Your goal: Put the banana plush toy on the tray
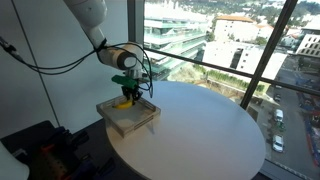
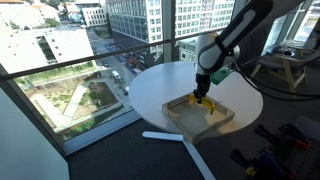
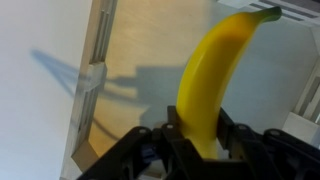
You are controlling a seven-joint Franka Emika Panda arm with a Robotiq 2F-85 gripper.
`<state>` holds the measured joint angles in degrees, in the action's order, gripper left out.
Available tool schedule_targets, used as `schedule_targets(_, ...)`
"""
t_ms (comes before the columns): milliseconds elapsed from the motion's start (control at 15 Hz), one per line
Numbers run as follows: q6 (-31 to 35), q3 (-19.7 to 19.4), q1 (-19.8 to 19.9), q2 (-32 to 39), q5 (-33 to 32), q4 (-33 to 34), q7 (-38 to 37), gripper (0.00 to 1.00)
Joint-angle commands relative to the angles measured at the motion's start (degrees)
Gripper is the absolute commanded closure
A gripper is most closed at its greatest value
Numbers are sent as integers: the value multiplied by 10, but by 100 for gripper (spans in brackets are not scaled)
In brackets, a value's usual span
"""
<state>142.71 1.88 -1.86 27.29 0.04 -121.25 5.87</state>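
Banana plush toy (image 3: 215,80), a curved yellow soft crescent, sits clamped at its near end between the black fingers (image 3: 172,128) of the Robotiq gripper (image 3: 200,140), its tip pointing away in the wrist view. Under it lies the square, shallow, light wooden tray (image 3: 95,75) with low sides and a greyish base. In both exterior views the gripper (image 1: 127,92) (image 2: 203,95) hangs low over the tray (image 1: 130,125) (image 2: 215,122), holding the banana (image 1: 126,99) (image 2: 203,101) inside its outline; whether the toy touches the base I cannot tell. The tray rests near the edge of a round white table (image 1: 200,130) (image 2: 160,90). Beyond stand tall glass windows (image 1: 230,40) with city buildings outside.
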Motion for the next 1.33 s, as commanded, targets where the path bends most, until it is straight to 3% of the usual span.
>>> schedule_targets(0, 5, -3, -6, 8, -14, 9, -15, 85)
schedule_targets(400, 11, -4, -6, 14, -13, 8, -15, 85)
schedule_targets(467, 11, -4, -6, 14, -13, 8, -16, 72)
schedule_targets(533, 11, -4, -6, 14, -13, 9, -16, 35)
schedule_targets(667, 12, -5, -7, 15, -14, 9, -17, 32)
schedule_targets(933, 13, -5, -7, 15, -14, 9, -17, 1)
schedule_targets(1267, 12, -5, -8, 14, -14, 9, -20, 0)
